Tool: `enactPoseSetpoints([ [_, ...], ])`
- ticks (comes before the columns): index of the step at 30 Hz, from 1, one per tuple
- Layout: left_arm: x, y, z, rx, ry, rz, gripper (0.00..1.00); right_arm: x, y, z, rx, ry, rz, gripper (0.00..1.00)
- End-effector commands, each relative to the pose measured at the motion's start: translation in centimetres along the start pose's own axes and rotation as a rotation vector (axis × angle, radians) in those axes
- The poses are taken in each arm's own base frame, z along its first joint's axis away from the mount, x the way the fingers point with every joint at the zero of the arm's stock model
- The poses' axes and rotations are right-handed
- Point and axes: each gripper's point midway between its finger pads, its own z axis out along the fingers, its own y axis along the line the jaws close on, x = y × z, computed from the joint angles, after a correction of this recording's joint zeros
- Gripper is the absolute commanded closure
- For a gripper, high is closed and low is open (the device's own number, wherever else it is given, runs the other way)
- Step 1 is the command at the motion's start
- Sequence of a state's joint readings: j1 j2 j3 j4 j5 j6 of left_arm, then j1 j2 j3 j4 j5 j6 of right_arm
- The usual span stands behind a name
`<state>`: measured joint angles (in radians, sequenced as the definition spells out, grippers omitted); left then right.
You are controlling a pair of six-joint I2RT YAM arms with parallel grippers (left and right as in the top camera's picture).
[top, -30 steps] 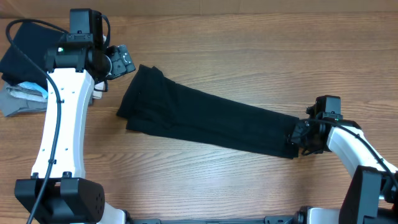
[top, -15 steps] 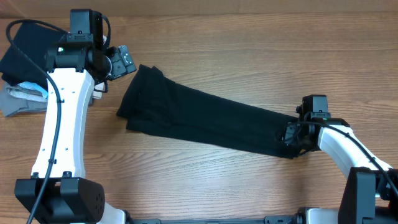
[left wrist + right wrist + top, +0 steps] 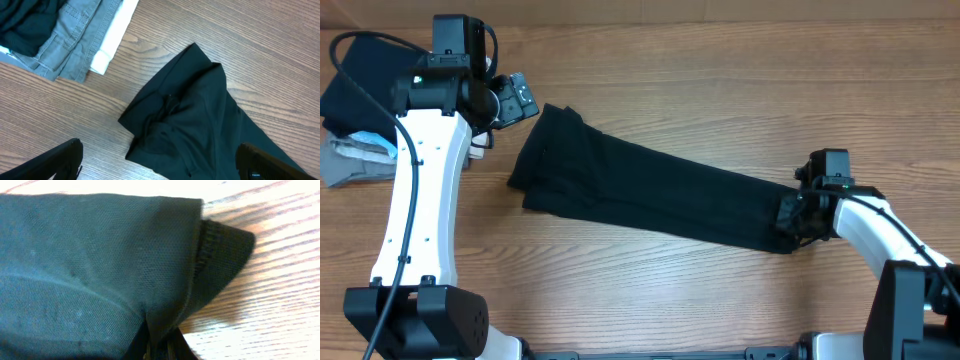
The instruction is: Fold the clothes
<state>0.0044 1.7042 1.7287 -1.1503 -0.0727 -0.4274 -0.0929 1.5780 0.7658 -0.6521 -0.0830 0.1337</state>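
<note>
1. The wooden tabletop carries it all. Across its middle lies the black shirt, drawn out into one long narrow band, and its long axis runs from upper left down to lower right in the overhead view.
2. The band's upper-left end is the wider, bunched one, and it tapers towards the lower right.
3. The left arm reaches up the left side. Its left hand hovers just beyond the bunched end, spread wide and holding nothing. From there the shirt lies away down to the right.
4. The right hand is at the opposite tip, clamped onto the shirt. Its own camera shows the fabric running down into closed jaws.
5. So the right hand is the one on the cloth. A fold from here would likely carry that end back along the long axis, towards the waiting left hand.
6. A folded pile of grey garments sits at the far left, well apart from the shirt and partly covered by the left arm.
7. The stitched hem shows at the pinched tip.
8. Neither collar nor logo shows in any view. The right wrist view is too close to say whether every layer is pinched; perhaps only the top fold is.
</note>
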Motion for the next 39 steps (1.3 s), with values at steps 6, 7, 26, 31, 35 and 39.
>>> enactPoseSetpoints([
  [6, -0.3, 0.3, 0.2, -0.017, -0.005, -0.017, 0.0, -3.0, -5.6, -2.8, 0.044, -0.007, 0.231, 0.96],
  [7, -0.3, 0.3, 0.2, -0.017, -0.005, -0.017, 0.0, -3.2, -6.2, -3.2, 0.039, -0.008, 0.258, 0.96],
  [26, -0.3, 0.3, 0.2, -0.017, -0.005, -0.017, 0.0, -6.3, -1.0, -11.8, -0.196, 0.041, 0.283, 0.96],
  [31, -0.3, 0.3, 0.2, -0.017, -0.005, -0.017, 0.0, -5.3, 2.4, -12.2, -0.229, 0.094, 0.239, 0.96],
  [35, -0.3, 0.3, 0.2, -0.017, -0.005, -0.017, 0.0, -4.5, 5.7, -11.9, -0.235, 0.122, 0.208, 0.96],
  [39, -0.3, 0.3, 0.2, -0.017, -0.005, -0.017, 0.0, -3.9, 9.5, -11.6, -0.253, 0.12, 0.137, 0.96],
])
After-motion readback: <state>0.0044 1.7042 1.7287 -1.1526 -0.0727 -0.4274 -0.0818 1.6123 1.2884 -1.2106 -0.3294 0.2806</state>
